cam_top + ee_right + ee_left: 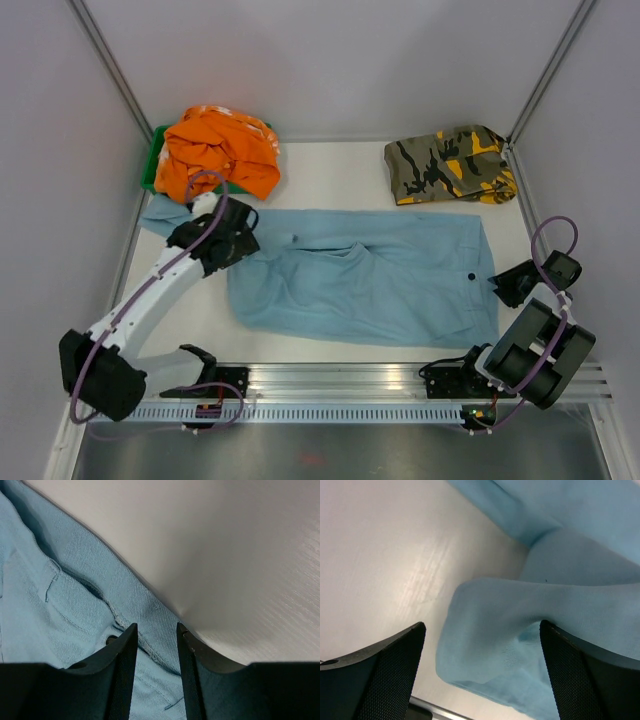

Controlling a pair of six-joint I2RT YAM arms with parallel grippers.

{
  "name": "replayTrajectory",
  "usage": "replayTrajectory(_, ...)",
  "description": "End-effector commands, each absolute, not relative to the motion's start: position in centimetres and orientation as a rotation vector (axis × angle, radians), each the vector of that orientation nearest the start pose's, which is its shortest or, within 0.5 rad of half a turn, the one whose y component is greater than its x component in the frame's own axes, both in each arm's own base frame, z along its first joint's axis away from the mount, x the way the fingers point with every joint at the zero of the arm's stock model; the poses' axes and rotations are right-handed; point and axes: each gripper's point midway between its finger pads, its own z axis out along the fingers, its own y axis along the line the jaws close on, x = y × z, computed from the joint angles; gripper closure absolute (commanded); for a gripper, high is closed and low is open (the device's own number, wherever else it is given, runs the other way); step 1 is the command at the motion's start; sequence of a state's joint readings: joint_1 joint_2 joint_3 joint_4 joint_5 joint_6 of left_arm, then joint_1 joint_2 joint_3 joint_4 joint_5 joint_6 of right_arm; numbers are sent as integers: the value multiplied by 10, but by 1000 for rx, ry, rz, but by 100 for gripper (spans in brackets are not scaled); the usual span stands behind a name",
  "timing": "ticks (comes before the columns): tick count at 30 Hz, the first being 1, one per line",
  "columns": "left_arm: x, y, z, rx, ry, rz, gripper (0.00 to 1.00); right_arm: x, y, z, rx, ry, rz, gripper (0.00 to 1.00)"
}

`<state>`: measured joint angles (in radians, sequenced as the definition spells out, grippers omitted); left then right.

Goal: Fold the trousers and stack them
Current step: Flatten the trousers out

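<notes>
The trousers (380, 280), thin soft light blue cloth, lie spread out across the middle of the smooth white table (330, 170), waist at the right with a small dark button (470, 276). Left gripper (482, 625) stands wide open at the leg end, its black mesh-textured fingers (395, 670) either side of a rounded, limp fold. Right gripper (156, 627) is narrowly parted over the stitched waistband edge, just beside the button.

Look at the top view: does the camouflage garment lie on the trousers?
No, the camouflage garment lies beyond the far edge of the trousers, near the back right corner, not on them.
</notes>
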<state>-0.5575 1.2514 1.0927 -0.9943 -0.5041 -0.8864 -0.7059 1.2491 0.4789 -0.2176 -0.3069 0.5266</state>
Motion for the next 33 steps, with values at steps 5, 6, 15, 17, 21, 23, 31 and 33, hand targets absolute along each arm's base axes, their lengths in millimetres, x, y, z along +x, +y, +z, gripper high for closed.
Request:
replayTrajectory(5, 314, -72, 160, -481, 2297, -106, 0, 247, -106, 23, 1315, 2123, 350, 56)
replayTrajectory(6, 323, -77, 161, -464, 2286, -139, 0, 247, -106, 23, 1316, 2121, 348, 56)
replayTrajectory(15, 353, -19, 149, -753, 2257, -263, 0, 246, -106, 26, 1306, 2126, 344, 56)
replayTrajectory(17, 357, -18, 161, -705, 2167, -439, 0, 247, -106, 26, 1306, 2125, 345, 56)
replayTrajectory(21, 361, -43, 211, -398, 1974, -724, 0, 247, -106, 22, 1318, 2126, 352, 56)
replayTrajectory(23, 363, -53, 213, -342, 1970, -787, 0, 248, -105, 21, 1324, 2127, 361, 56)
replayTrajectory(31, 362, -93, 144, -231, 2201, -899, 5, 247, -108, 23, 1319, 2124, 341, 56)
replayTrajectory(33, 352, -131, 135, -136, 2262, -936, 7, 247, -108, 22, 1323, 2124, 338, 56)
